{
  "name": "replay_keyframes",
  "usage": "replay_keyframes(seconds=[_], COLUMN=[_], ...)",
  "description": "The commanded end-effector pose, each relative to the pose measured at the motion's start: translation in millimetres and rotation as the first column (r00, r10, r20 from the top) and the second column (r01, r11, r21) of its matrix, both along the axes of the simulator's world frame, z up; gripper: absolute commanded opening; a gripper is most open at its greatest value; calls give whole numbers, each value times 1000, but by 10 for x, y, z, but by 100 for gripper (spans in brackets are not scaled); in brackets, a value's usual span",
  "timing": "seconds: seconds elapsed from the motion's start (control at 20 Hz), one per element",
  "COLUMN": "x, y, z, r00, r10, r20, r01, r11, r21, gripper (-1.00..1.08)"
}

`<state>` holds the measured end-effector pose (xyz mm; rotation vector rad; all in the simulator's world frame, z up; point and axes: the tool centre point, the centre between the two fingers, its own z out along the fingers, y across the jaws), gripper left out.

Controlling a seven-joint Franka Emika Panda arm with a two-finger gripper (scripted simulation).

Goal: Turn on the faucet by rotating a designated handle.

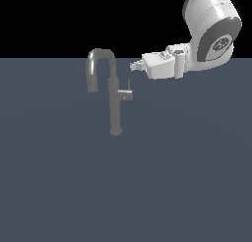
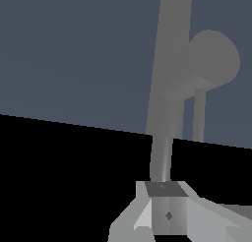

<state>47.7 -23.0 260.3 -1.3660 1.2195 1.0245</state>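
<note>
The faucet (image 1: 114, 105) is a slim grey column on a round base, with a gooseneck spout hooking toward the exterior view's left. Its handle (image 1: 126, 94) is a short stub on the column's right side with a thin pin standing up from it. My gripper (image 1: 134, 65) hangs above and slightly right of the handle, apart from it, pointing toward the faucet. Its fingers look shut with nothing between them. In the wrist view the faucet (image 2: 170, 64) column and the handle (image 2: 212, 59) with its round stub end sit beyond the gripper (image 2: 165, 206).
The faucet stands on a flat dark blue-grey surface (image 1: 59, 177) that fills the lower scene. The white arm (image 1: 211, 29) reaches in from the exterior view's upper right.
</note>
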Motion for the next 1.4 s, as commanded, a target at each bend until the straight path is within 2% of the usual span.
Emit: replay_keyframes(seconds=[0.0,0.25,0.5,0.9,1.35], x=[53,114,143,149,-57], y=[6,29,50,56,99], z=[-139,-347,-463,-492,-374], r00=[998,990,983,981,981], r10=[-45,-105,-136,-142,-143], r20=[-37,-94,-126,-134,-134], r01=[47,114,153,161,162], r11=[998,988,979,976,976], r21=[45,106,138,145,147], gripper=[-100,-100,-100,-100,-100])
